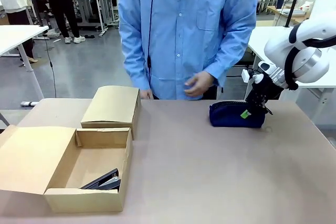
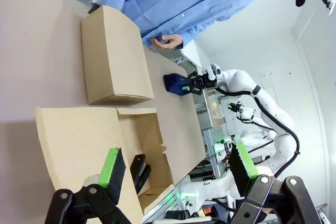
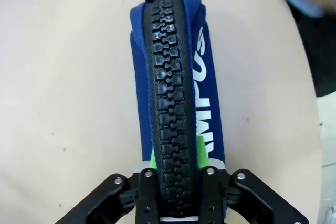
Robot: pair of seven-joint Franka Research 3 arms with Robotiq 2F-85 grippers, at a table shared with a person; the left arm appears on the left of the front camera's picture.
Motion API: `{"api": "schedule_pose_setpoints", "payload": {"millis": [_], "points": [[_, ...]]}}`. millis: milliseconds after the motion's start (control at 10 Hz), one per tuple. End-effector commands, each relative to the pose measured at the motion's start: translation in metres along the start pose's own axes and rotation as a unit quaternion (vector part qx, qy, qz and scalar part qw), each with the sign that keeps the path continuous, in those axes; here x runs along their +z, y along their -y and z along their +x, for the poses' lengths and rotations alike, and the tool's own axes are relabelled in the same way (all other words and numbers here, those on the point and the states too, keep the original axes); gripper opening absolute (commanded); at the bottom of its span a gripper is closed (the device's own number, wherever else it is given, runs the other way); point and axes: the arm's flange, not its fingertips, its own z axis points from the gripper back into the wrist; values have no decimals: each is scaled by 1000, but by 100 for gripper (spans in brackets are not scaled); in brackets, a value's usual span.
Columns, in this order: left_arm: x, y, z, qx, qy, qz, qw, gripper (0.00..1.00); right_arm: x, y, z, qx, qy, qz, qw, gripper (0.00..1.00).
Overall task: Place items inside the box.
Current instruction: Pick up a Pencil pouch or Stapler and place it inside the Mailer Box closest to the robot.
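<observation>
A navy blue zip pouch (image 1: 233, 114) (image 3: 176, 66) lies on the table at the far right, its black zip facing up. My right gripper (image 1: 247, 113) (image 3: 176, 163) is shut on the pouch's right end, one green pad on each side of the zip. The open cardboard box (image 1: 86, 200) (image 2: 152, 135) stands at the near left, with a black stapler (image 1: 102, 181) (image 2: 139, 169) lying inside it. My left gripper (image 2: 177, 163) hangs open off to the side of the box with nothing between its fingers. From there the pouch (image 2: 175, 83) shows far off with the right gripper (image 2: 191, 85) on it.
A second, closed cardboard box (image 1: 113, 106) (image 2: 113, 56) sits behind the open one. A person in a blue coat stands at the far edge, one hand (image 1: 198, 83) held just above the table near the pouch. The box's flap (image 1: 29, 158) lies spread to the left.
</observation>
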Motion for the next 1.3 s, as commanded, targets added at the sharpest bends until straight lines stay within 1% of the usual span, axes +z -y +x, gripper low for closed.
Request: {"api": "schedule_pose_setpoints", "payload": {"millis": [0,200,300,400,500,600,700,800,900,1000,1100,1200], "points": [[-2,1,-3,-9,9,-12,1000,100,11,-6,-3,6,-4,16,1000,0],[-2,1,-3,-9,9,-12,1000,100,22,-13,-6,-3,3,26,1000,0],[-2,1,-3,-9,9,-12,1000,100,37,-22,-8,-33,22,50,998,0],[-2,1,-3,-9,9,-12,1000,100,54,-33,-11,-61,30,64,996,0],[-2,1,-3,-9,9,-12,1000,100,73,-51,-12,-110,12,55,992,0],[-2,1,-3,-9,9,-12,1000,100,92,-72,-12,-141,18,24,989,0],[-2,1,-3,-9,9,-12,1000,100,114,-101,-8,-193,23,-4,981,0],[-2,1,-3,-9,9,-12,1000,100,135,-139,-4,-244,20,-25,969,0],[-2,1,-3,-9,9,-12,1000,100,148,-181,-3,-344,-31,-80,935,0],[-2,1,-3,-9,9,-12,1000,100,154,-216,-2,-375,-45,-98,921,0],[-2,1,-3,-9,9,-12,1000,100,155,-250,-3,-438,-58,-128,888,0],[-2,1,-3,-9,9,-12,1000,100,153,-271,-7,-483,-75,-155,858,0]]}}
